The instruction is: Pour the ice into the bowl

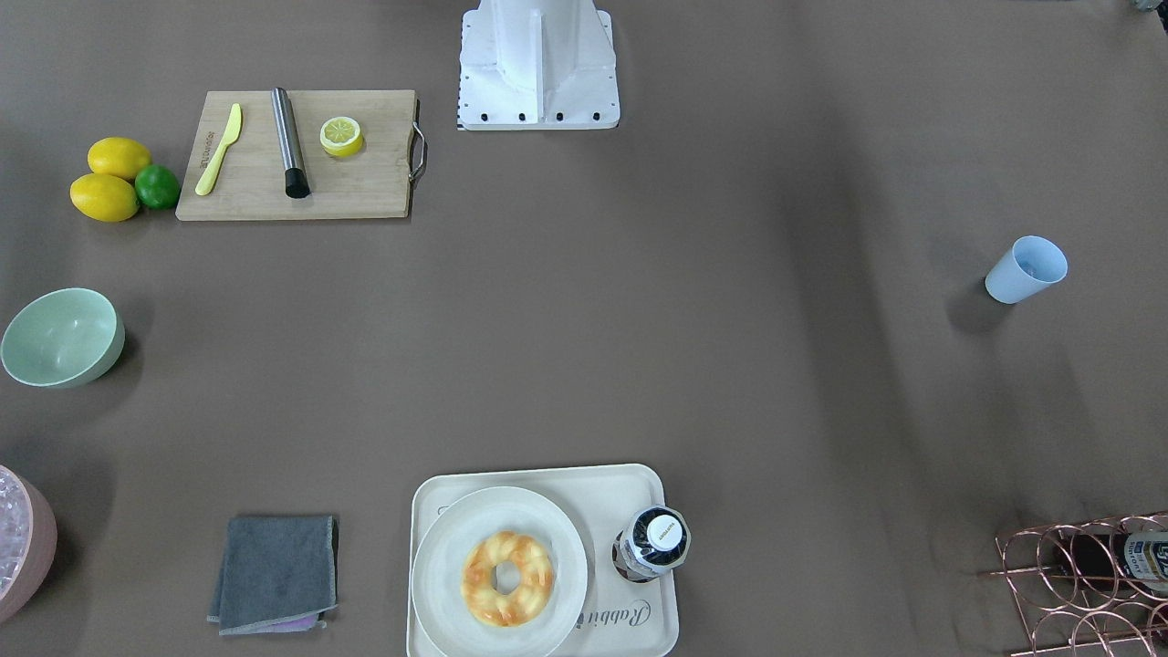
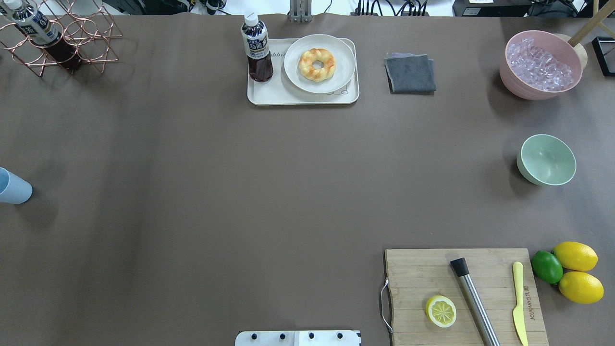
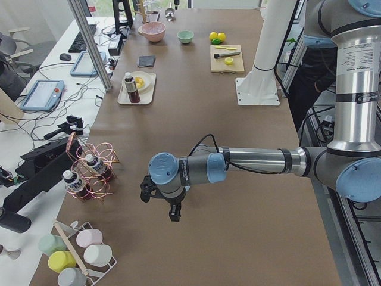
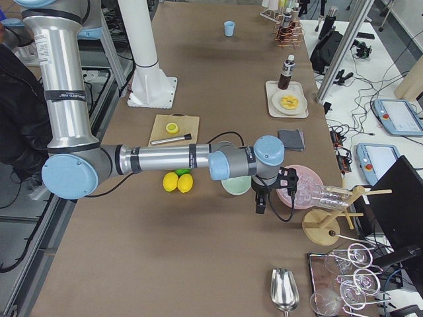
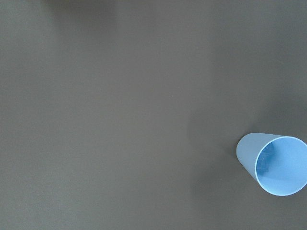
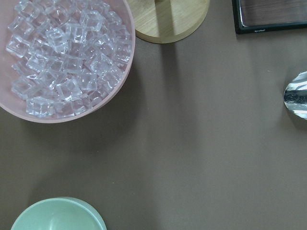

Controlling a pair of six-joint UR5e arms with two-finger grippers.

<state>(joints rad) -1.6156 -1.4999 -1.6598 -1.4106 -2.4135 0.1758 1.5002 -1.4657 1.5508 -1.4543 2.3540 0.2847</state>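
The pale mint-green bowl point(image 2: 547, 159) stands empty at the table's right side; it also shows in the front view point(image 1: 62, 338) and at the bottom edge of the right wrist view point(image 6: 57, 218). Clear ice cubes point(image 2: 540, 65) point(image 6: 67, 52) fill the pink container point(image 2: 516, 84) beyond it. My right gripper point(image 4: 260, 206) hangs above the table between the bowl point(image 4: 234, 187) and the pink container; I cannot tell whether it is open. My left gripper point(image 3: 174, 214) hangs over the table's far left end near the light blue cup point(image 5: 273, 163) point(image 2: 13, 187); I cannot tell its state.
A cutting board point(image 2: 463, 293) holds a lemon half, a yellow knife and a metal rod. Two lemons and a lime point(image 2: 547, 266) lie beside it. A tray point(image 2: 302, 96) with doughnut and bottle, a grey cloth point(image 2: 411, 72), a wire rack point(image 2: 57, 38) and a wooden stand point(image 6: 172, 19) line the far edge.
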